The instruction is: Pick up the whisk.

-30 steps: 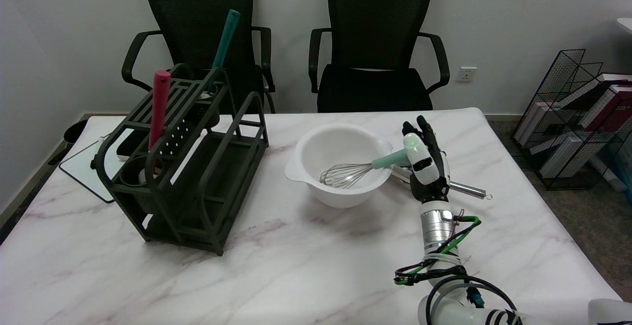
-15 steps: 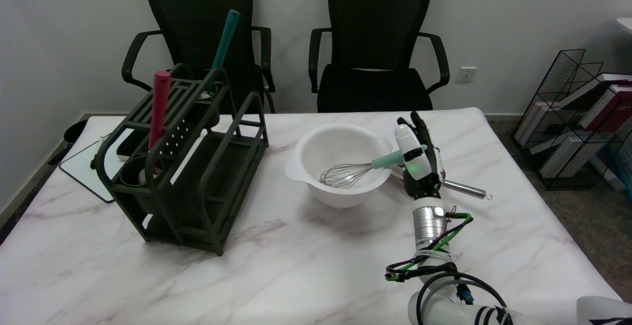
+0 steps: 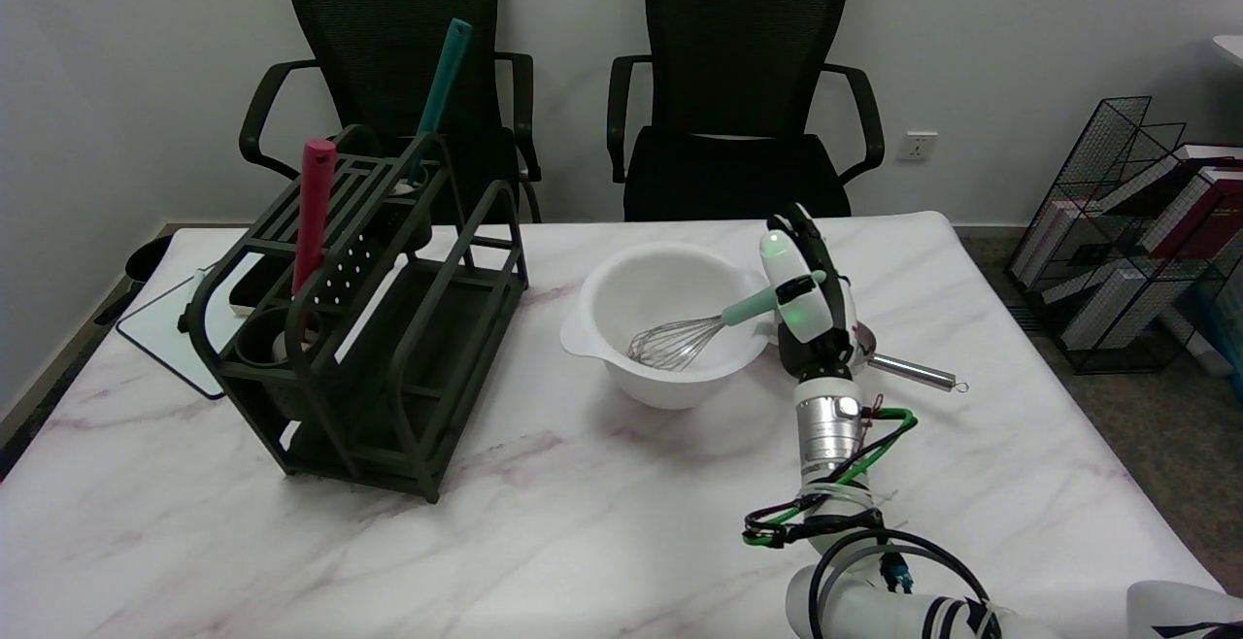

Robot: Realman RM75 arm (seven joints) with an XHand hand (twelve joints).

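Observation:
The whisk (image 3: 680,340) lies with its wire head inside the white bowl (image 3: 592,328), its mint-green handle (image 3: 753,306) slanting up over the bowl's right rim. My right hand (image 3: 806,304) stands just right of the bowl, fingers pointing up and away. It holds the outer end of the handle, which shows as a green strip across the hand. The wire head still rests on the bowl's floor.
A steel utensil (image 3: 913,372) lies on the table behind and right of the hand. A dark green rack (image 3: 388,328) at the left holds a red handle (image 3: 313,212) and a teal handle (image 3: 442,85). Two black chairs stand beyond the far edge.
The hand has moved left and farther away, closing onto the handle's end. The handle now tilts up more steeply, and the wire head has shifted slightly in the bowl.

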